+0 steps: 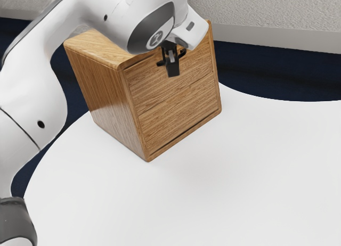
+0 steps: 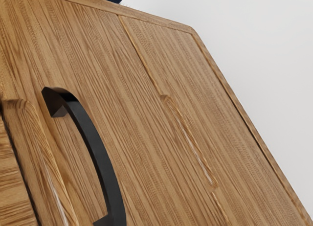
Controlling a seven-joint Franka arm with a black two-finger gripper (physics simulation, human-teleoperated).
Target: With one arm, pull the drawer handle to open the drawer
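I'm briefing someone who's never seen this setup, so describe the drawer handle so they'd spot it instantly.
On the white table stands a wooden cabinet. High on its front face sits the drawer handle, a slim curved bar. It is the only black part on an otherwise all-wood front.

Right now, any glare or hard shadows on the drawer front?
Exterior view: no glare; the cabinet casts a soft shadow on the table, its side face darker than the front. Wrist view: even light on the drawer front, no hotspot on the black handle.
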